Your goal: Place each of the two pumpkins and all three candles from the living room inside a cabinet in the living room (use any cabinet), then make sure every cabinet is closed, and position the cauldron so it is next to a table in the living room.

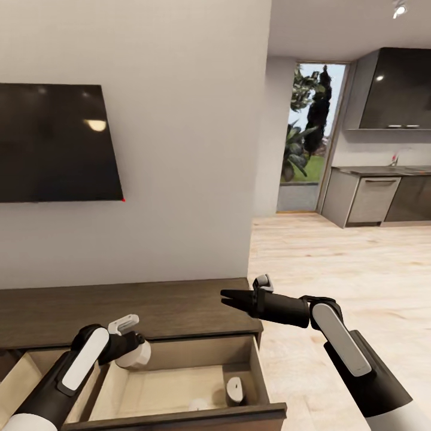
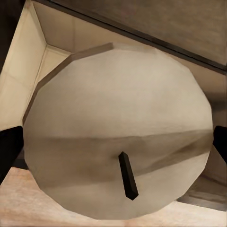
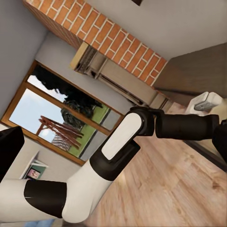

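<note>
The cabinet (image 1: 179,308) runs low along the white wall, dark slab top under the wall-mounted TV (image 1: 54,142); its right-hand drawer (image 1: 179,383) stands pulled open, pale inside, and there are two candles already lying in it, one (image 1: 234,389) near the right wall, another (image 1: 197,405) just showing behind the dark front edge; over at the left, the left claw (image 1: 129,346) hangs above the open drawer, down inside its mouth, and it is clamped on a third candle (image 1: 134,354); in the left wrist view that candle (image 2: 118,132) bulks huge between the dark fingers (image 2: 9,151), its round pale top facing the lens with the little black wick (image 2: 128,175) sticking out, the drawer's light corner behind it; the right claw (image 1: 230,299) floats out over the cabinet's right end, pointing left, nothing in it, its dark fingers spread wide open; the right wrist view looks across at the left arm (image 3: 118,146) over the wooden floor (image 3: 170,189), with a brick band (image 3: 94,35) and a window (image 3: 61,118) beyond; off to the right in the head view the kitchen counter (image 1: 383,170) and a glazed door (image 1: 308,131) with greenery sit well apart from the action.
</note>
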Controlling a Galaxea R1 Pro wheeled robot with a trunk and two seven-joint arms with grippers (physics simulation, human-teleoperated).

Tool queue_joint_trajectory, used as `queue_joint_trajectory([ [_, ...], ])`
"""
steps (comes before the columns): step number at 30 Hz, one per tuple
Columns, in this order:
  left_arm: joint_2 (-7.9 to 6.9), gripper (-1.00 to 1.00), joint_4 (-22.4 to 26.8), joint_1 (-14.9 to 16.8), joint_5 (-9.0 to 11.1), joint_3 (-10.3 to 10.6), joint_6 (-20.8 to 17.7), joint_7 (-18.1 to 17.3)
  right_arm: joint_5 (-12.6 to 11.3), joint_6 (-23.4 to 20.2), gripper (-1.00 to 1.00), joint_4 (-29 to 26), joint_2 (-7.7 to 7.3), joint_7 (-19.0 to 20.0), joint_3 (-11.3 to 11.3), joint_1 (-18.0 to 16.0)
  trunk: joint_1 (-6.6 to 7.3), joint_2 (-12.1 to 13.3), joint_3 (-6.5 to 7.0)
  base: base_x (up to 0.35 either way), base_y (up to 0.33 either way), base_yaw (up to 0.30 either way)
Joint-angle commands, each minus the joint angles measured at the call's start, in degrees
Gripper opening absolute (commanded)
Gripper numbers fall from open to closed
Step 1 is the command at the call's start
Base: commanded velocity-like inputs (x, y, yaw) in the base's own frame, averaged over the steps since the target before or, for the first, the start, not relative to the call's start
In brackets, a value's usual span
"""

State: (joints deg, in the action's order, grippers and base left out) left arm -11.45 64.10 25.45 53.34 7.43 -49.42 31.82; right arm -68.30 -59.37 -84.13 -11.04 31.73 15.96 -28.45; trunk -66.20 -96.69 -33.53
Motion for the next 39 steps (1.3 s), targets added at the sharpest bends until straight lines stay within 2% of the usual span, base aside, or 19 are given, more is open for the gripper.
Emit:
queue_joint_trajectory([
  [1,-0.06,-1.00,0.06,0.04,0.63,0.15,0.02,0.61,0.36,-0.04,1.00,0.01,-0.03,0.44,0.04,-0.08,0.00,-0.03,-0.06,0.043,0.047,0.000],
  [14,-0.06,-1.00,0.06,0.04,0.63,0.21,0.02,0.61,0.37,-0.04,1.00,0.02,-0.03,0.44,0.04,-0.06,0.00,-0.03,-0.06,0.089,0.138,0.000],
  [21,-0.06,-1.00,0.06,0.04,0.62,0.14,0.02,0.61,0.37,-0.04,1.00,0.02,-0.05,0.44,0.04,-0.07,0.00,-0.03,-0.06,0.154,-0.072,0.000],
  [32,-0.06,-1.00,0.06,0.04,0.63,0.12,0.16,0.61,0.40,-0.04,1.00,0.11,-0.12,0.44,0.04,-0.06,0.00,-0.03,-0.06,0.006,-0.004,0.000],
  [37,-0.06,-1.00,0.06,0.04,0.70,0.11,1.40,0.61,0.44,-0.04,1.00,0.11,-0.07,0.42,0.04,-0.05,0.00,-0.03,-0.06,0.000,0.000,0.000],
  [39,-0.06,-1.00,0.02,0.04,0.71,0.07,1.54,0.61,0.45,-0.04,1.00,0.11,-0.04,0.43,0.04,-0.05,-0.44,-0.83,-0.42,0.000,0.000,0.000],
])
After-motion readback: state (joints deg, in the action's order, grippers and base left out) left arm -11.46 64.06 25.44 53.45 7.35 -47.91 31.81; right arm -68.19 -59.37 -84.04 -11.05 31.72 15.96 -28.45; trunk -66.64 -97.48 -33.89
